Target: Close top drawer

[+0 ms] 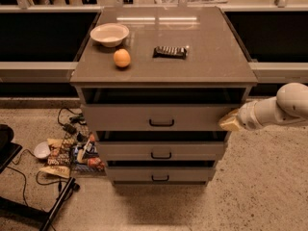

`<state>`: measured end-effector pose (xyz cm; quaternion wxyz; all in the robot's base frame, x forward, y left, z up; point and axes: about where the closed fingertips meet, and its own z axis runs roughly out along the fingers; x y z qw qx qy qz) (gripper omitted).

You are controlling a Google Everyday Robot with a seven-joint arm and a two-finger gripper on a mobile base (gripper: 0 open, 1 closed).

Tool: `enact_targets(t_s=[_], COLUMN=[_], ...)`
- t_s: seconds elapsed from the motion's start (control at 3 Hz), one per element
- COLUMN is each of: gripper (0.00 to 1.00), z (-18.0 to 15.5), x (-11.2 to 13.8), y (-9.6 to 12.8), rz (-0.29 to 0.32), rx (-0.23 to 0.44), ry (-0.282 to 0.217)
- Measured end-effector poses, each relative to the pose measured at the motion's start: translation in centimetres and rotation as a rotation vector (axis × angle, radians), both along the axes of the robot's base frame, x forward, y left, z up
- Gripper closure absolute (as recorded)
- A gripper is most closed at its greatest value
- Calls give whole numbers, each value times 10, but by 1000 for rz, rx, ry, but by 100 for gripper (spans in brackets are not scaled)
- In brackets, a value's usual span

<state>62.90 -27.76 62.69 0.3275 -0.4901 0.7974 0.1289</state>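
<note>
The top drawer (159, 117) is the widest grey drawer, just under the countertop, with a small dark loop handle (161, 123). It stands pulled out a little, with a dark gap above its front panel. My gripper (231, 121) comes in from the right on a white arm (284, 107) and sits at the right end of the drawer's front panel, touching or nearly touching it.
On the counter (163, 47) are a white bowl (109, 34), an orange (122, 58) and a dark snack bar (170, 52). Two narrower drawers (161, 150) sit below, also slightly open. Clutter and cables (67, 148) lie on the floor at left.
</note>
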Motion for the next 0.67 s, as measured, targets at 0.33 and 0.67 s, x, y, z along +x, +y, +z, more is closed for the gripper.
enact_targets(t_s=[0.33,0.67], gripper=[100,100], z=[10,6], x=[-31,-88], y=[26,41], rz=[51,72], rx=[18,8], ry=[41,138])
